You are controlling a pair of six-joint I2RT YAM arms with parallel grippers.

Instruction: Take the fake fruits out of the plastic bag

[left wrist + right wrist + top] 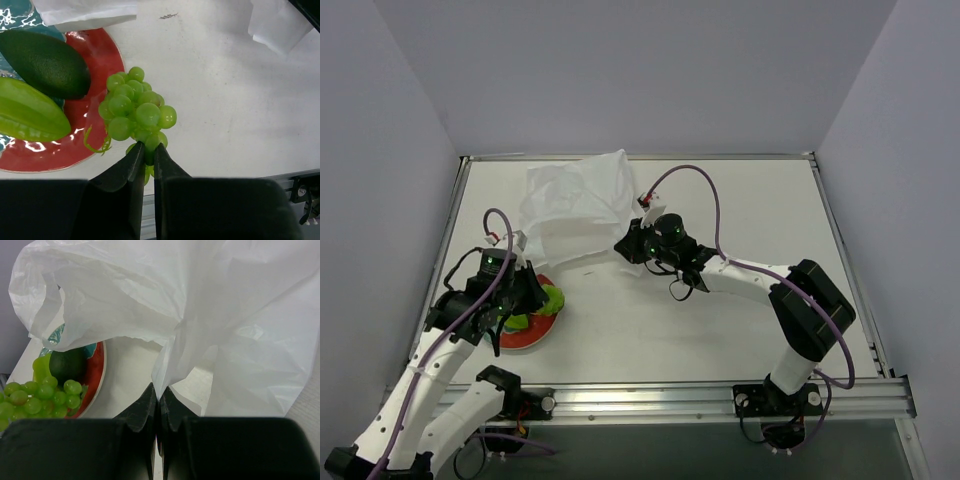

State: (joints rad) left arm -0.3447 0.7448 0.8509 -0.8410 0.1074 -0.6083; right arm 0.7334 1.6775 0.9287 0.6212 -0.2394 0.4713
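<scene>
My left gripper [148, 146] is shut on the light green grape bunch [136, 107] and holds it over the right rim of the red-rimmed plate [97, 55]. The dark green round fruit [46, 62] and the yellow-green ridged fruit [30, 111] lie on the plate. My right gripper [159, 390] is shut on a pinched fold of the white plastic bag [165, 295], which lies crumpled at the back of the table [578, 200]. From above, the left gripper [525, 290] is at the plate [532, 335] and the right gripper [632, 245] at the bag's right edge.
The grapes [40, 395] and the dark fruit [67, 365] also show in the right wrist view, partly under the bag's film. A metal rail [720, 398] runs along the table's near edge. Grey walls enclose the table on three sides.
</scene>
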